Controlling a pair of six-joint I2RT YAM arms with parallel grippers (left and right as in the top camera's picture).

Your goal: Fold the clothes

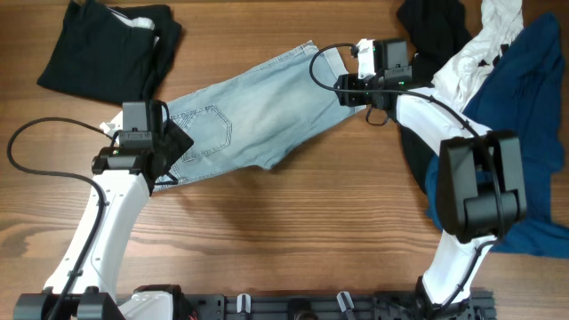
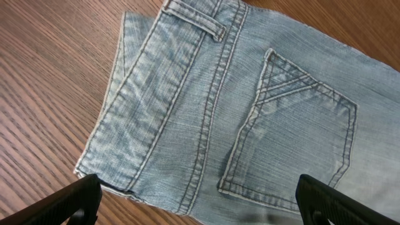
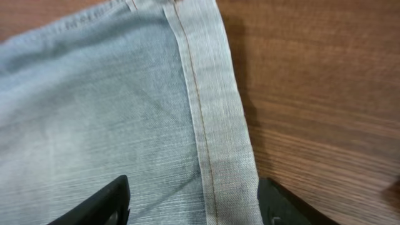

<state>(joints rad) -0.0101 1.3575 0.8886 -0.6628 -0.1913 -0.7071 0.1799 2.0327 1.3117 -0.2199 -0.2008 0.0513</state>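
Pale-blue denim shorts (image 1: 258, 120) lie flat and slanted across the middle of the wooden table. My left gripper (image 1: 173, 147) hovers open over their waistband end. In the left wrist view its gripper (image 2: 200, 209) spans the waistband corner (image 2: 119, 162) and a back pocket (image 2: 294, 137), with nothing pinched. My right gripper (image 1: 342, 84) is at the leg hem. In the right wrist view its gripper (image 3: 194, 209) straddles the hemmed edge (image 3: 219, 137). One finger is over the denim and the other over the wood beside the hem, the jaws still apart.
A folded black garment (image 1: 111, 49) lies at the back left. At the back right, a black piece (image 1: 431, 27), a white garment (image 1: 471, 58) and a deep-blue fabric (image 1: 524, 107) are heaped under and around the right arm. Bare wood (image 1: 284, 231) runs along the front.
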